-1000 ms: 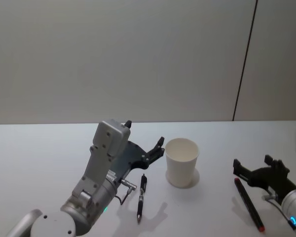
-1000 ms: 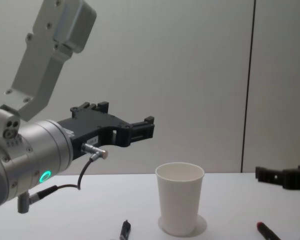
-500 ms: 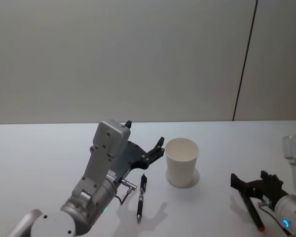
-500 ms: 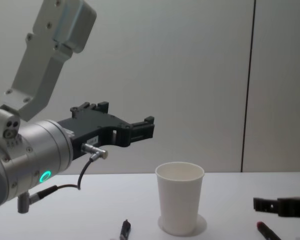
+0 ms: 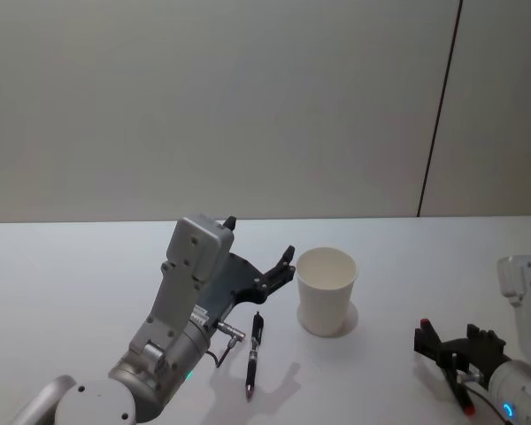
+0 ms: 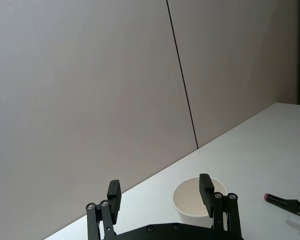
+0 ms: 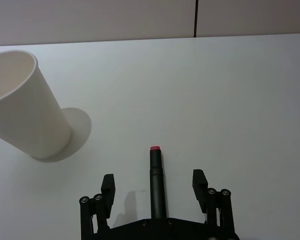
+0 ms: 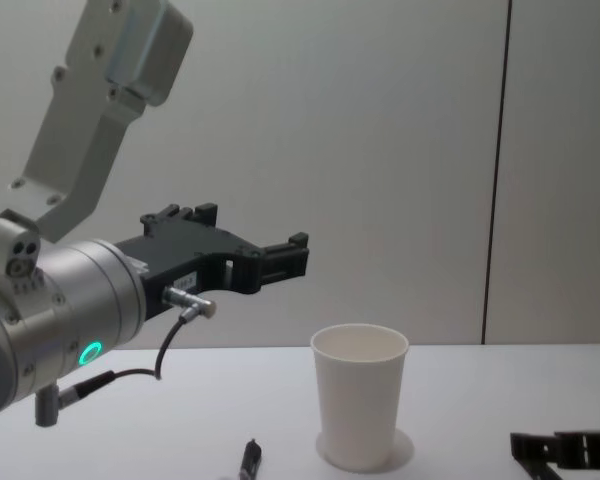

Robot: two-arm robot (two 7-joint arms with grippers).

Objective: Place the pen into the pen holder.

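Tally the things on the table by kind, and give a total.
Paper cup: 1
Pens: 2, a black pen lying to the left of the cup and a red-tipped pen lying at the right gripper, whose fingers are open
Total: 3

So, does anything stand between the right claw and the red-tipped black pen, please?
Nothing visible does. The right claw is open, the red-tipped black pen lined up in its gap; only bare white table separates pen and white paper cup. The left claw hovers open left of it.
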